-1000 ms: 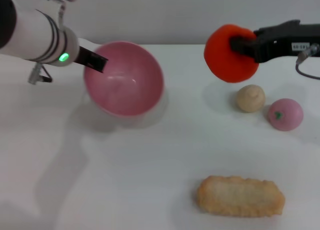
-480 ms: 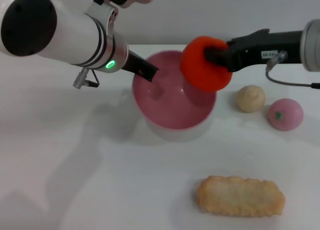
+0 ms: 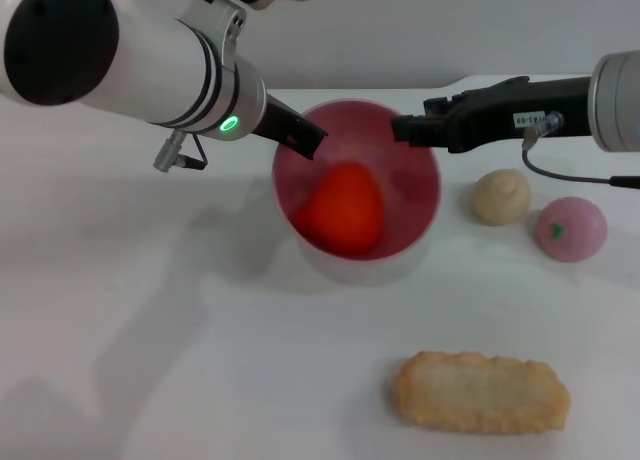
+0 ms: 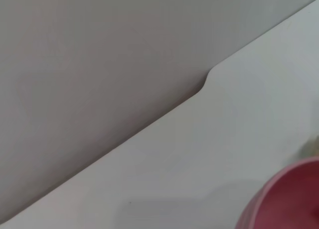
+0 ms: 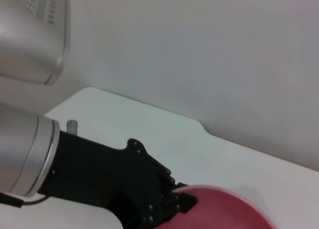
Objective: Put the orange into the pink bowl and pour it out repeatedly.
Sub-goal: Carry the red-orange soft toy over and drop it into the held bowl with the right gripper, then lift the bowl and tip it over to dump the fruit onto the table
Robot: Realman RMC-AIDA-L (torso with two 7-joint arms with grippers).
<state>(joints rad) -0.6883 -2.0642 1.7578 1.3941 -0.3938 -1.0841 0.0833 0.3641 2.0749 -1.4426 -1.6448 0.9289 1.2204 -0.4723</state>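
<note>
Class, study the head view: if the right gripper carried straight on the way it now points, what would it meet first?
The right gripper points toward the robot's left, above the pink bowl. Going straight on, it would probably meet the left gripper clamped on the bowl's far rim first, passing over the orange; depth is uncertain.

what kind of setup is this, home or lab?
Probably a lab test bench: a bare white table against a plain wall, with only toy props, namely the orange in the pink bowl, a beige lumpy ball, a pink ball with a green top and a breaded patty.
</note>
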